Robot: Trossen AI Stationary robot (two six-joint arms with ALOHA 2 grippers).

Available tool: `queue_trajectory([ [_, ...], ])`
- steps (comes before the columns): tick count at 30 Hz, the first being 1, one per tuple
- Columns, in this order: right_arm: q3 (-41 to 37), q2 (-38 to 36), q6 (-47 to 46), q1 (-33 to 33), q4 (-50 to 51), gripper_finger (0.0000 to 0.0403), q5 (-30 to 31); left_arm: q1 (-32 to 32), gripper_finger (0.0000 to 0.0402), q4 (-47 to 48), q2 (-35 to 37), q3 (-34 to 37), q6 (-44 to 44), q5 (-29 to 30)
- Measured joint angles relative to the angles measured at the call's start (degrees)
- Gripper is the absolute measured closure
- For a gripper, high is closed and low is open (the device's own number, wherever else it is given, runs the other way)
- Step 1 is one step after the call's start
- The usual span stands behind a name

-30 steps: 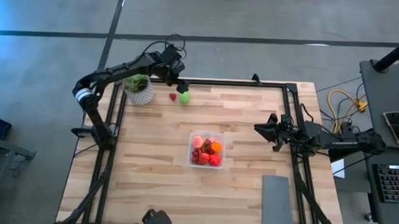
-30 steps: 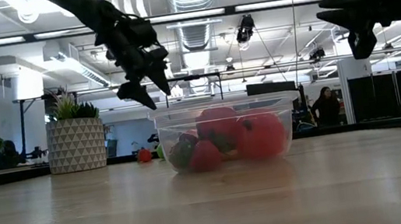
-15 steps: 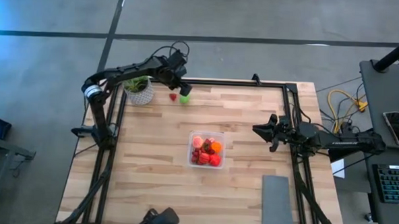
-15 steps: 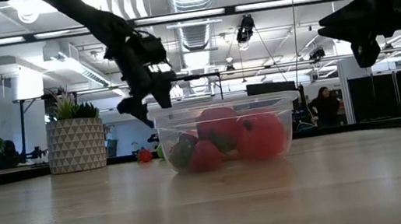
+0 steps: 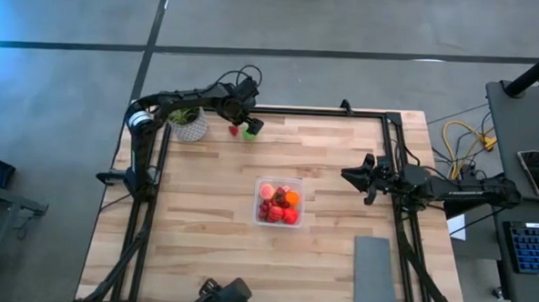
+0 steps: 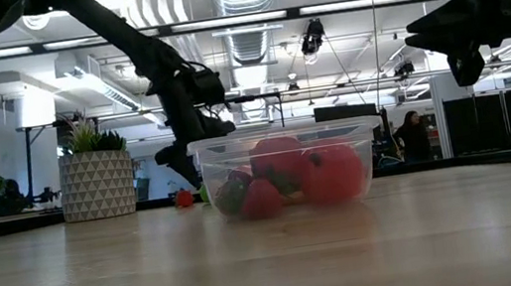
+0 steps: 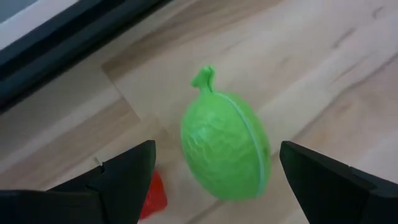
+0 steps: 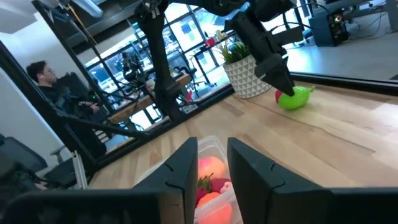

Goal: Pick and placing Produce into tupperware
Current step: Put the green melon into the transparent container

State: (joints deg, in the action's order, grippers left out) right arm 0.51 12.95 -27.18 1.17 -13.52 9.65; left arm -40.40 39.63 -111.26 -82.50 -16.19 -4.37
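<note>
Wood table (image 5: 203,212); left pincer (image 5: 250,125) spread around lime-green piece (image 7: 225,152); right pincer (image 5: 352,176) slightly parted, idle.

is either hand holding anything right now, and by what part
Nothing is held. The left hand is open, its fingers on either side of the green fruit without touching it; the right hand is empty.

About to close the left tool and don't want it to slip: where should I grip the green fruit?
Grip the green fruit across its round middle, coming from above with the open left tool straddling it; avoid the thin stem, and the small red piece beside it.
</note>
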Motion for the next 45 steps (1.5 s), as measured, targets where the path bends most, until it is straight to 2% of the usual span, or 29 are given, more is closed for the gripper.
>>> queue_trajectory([
  [9,0.0,0.0,0.0,0.0,0.0,0.0330,-0.1,0.6,0.0072,-2.2,-2.3,0.0,0.0,0.4],
  [18,0.1,0.0,0.0,0.0,0.0,0.0321,-0.1,0.7,0.0076,-3.1,-2.8,0.3,0.0,1.5],
  [28,0.1,0.0,0.0,0.0,0.0,0.0332,-0.1,0.8,0.0137,-3.2,-2.8,0.4,0.0,1.5],
  [40,0.1,0.0,0.0,0.0,0.0,0.0323,-0.1,2.1,0.0185,-2.0,-1.3,0.0,0.0,-0.6],
  [45,0.1,0.0,0.0,0.0,0.0,0.0329,-0.1,3.5,0.0190,-0.8,1.4,0.0,0.0,-1.3],
])
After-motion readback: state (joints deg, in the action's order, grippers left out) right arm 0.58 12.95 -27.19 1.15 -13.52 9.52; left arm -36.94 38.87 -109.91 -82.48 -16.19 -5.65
